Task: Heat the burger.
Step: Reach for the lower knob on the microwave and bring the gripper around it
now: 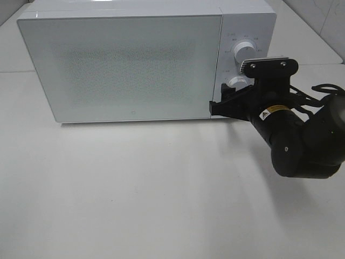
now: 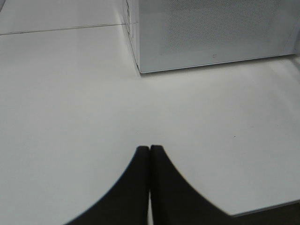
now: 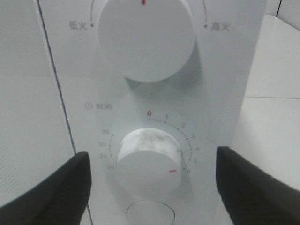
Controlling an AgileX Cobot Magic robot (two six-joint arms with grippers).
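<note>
Right, microwave (image 1: 135, 65) sits on the white table (image 2: 70, 93) with its door (image 1: 124, 65) fully closed. Burger: not visible in any view. The door's dotted screen shows nothing behind it, so I can't tell where it sits. Right gripper (image 3: 152, 152) is up at the control panel with its jaws spread wide, one finger on each side of the timer knob (image 3: 147, 164), with a clear gap on both sides and no contact. The knob's red mark sits near the 5 on the scale. The power knob (image 3: 146, 37) is above it, its red mark midway between the two labels. An oval button (image 3: 150, 213) is just below the timer knob. Left gripper (image 2: 150, 150) is closed, fingertips pressed together and holding nothing, over bare table, well apart from the microwave's front corner.
</note>
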